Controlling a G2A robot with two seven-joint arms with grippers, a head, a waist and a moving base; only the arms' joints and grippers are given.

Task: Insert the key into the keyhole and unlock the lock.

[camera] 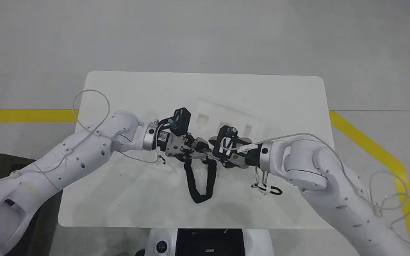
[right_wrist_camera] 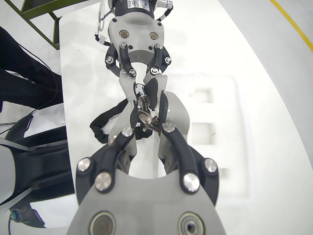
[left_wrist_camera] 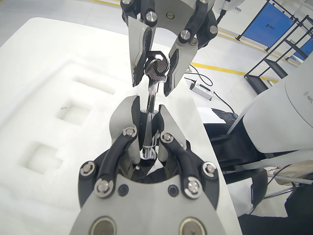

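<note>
Nothing reading cleanly. Silver label is sitting on the left arm's wrist, its lines too small to make out. Blue panels behind are carrying a small white logo, blurred. Right arm's white link is showing dark vertical print, partly hidden. White arm shell is bearing a short letter mark beside a wave symbol. Grey box on the floor is carrying an unreadable label.

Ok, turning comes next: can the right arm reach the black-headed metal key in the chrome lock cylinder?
Probably yes: the right gripper sits around the black-headed metal key, nothing between them; the left gripper holds the chrome lock cylinder.
</note>
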